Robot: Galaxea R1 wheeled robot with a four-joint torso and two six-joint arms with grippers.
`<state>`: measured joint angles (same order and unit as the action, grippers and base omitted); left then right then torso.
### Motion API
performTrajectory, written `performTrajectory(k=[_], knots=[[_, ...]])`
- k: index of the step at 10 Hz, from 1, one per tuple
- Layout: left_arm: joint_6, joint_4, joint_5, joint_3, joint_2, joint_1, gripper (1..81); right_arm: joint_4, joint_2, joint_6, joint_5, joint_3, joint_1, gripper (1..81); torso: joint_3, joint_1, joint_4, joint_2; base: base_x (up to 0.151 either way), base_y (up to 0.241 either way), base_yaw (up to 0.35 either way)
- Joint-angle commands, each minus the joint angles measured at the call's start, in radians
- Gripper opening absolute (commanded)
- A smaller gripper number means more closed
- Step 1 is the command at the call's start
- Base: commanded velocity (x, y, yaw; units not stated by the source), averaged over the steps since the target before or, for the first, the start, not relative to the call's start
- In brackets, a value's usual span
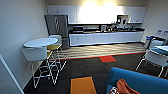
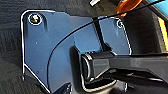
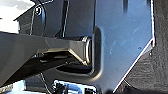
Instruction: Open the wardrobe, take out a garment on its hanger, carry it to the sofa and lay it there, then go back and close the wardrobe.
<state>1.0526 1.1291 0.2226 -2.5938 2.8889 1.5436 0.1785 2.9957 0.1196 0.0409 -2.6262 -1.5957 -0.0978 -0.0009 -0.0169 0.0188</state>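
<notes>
White round table [image 1: 40,42] and wire-legged chairs [image 1: 37,56] sit at your nine o'clock, against the wall. Straight ahead at twelve, you face a kitchen counter [image 1: 105,37] with a grey fridge [image 1: 57,25] at its left end. An orange carpet tile [image 1: 82,85] lies close in at twelve. At your five o'clock, the blue sofa [image 1: 140,81] carries the orange garment [image 1: 125,88]. You cannot tell from either wrist view how far either tool is open or whether it holds anything.
</notes>
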Motion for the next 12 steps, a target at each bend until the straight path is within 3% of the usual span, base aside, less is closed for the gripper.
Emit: performTrajectory(k=[1, 9, 12], knots=[[0.003, 0.0, -0.029, 0.001, -0.009, -0.033, 81.1, 0.009, -0.001, 0.002, -0.053, -0.015, 0.033, 81.1, 0.0, 0.001, 0.0, 0.0, 0.0, 0.0, 0.261], [0.003, 0.0, -0.029, 0.001, -0.005, -0.029, 81.1, 0.013, -0.001, -0.003, -0.05, -0.03, 0.029, 81.1, 0.0, 0.001, 0.0, 0.0, 0.0, 0.0, 0.261], [0.003, 0.001, -0.028, 0.001, -0.006, -0.029, 81.1, 0.018, -0.031, -0.008, -0.042, 0.034, 0.029, 81.1, 0.0, 0.001, 0.0, 0.0, 0.0, 0.0, 0.261]])
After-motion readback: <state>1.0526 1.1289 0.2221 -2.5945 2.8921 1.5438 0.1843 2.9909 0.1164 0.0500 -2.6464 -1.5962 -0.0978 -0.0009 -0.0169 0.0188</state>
